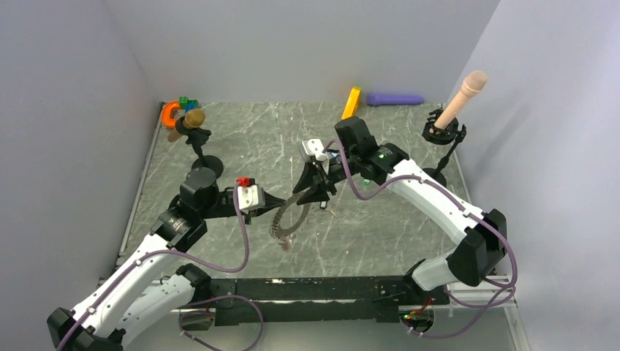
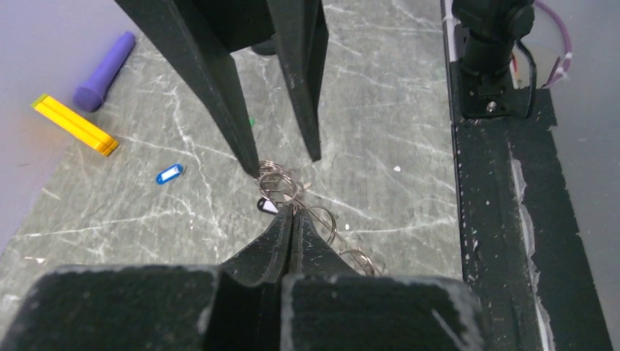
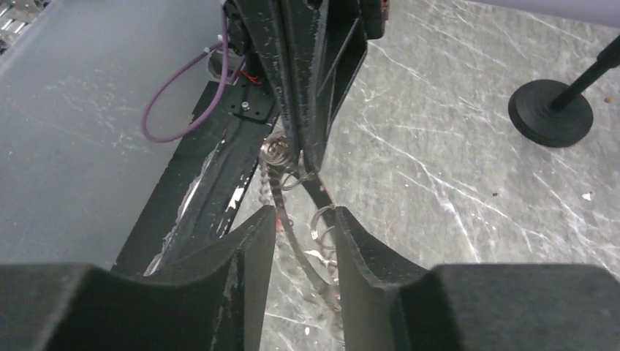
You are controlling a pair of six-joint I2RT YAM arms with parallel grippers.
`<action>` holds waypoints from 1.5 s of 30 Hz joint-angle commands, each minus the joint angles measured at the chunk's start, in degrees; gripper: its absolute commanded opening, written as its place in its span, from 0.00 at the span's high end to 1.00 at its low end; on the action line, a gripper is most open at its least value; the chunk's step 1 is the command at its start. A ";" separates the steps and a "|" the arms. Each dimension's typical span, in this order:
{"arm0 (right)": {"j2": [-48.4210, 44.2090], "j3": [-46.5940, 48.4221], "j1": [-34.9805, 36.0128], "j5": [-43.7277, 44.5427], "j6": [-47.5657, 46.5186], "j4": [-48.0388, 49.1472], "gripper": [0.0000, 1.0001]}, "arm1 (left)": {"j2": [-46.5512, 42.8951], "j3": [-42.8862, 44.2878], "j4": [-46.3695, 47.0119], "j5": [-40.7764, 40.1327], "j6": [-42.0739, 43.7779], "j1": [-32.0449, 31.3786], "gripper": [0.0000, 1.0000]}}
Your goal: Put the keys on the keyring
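Your left end effector (image 2: 292, 219): pinched shut on the keyring (image 2: 278, 183) | your right end effector (image 3: 303, 219): half-open astride its coils, no grip showing | blue key (image 2: 169, 174): flat on the tabletop (image 2: 380, 110), apart, toward the yellow block (image 2: 73, 124); likely your right arm's reach.

Soft, even light from above; top view crisp, wrist views softer.

The grey marbled table (image 1: 380, 241) is evenly bright, with only faint, diffuse shadows lying on it. The metal coils of the keyring (image 2: 276, 180) catch small white glints in both wrist views (mild, nothing blown out). The dark foreground low in each wrist picture is out of focus, and straight edges bow slightly towards those corners.
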 commanded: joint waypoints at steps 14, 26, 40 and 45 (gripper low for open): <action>-1.78 -1.58 0.41 2.00 -1.17 1.66 0.77 | 2.53 -2.55 15.45 1.26 -9.50 -1.98 1.00; -1.58 -1.57 1.34 0.93 -2.73 0.34 0.79 | 1.82 -4.91 19.10 0.73 -12.56 -1.97 1.00; -1.51 -2.29 1.71 0.70 -3.16 0.46 0.84 | 1.87 -6.21 22.52 0.42 -14.82 -1.93 1.00; -1.51 -2.36 1.74 -0.65 -3.47 0.18 0.86 | 1.77 -7.05 24.29 -0.34 -15.88 -1.92 1.00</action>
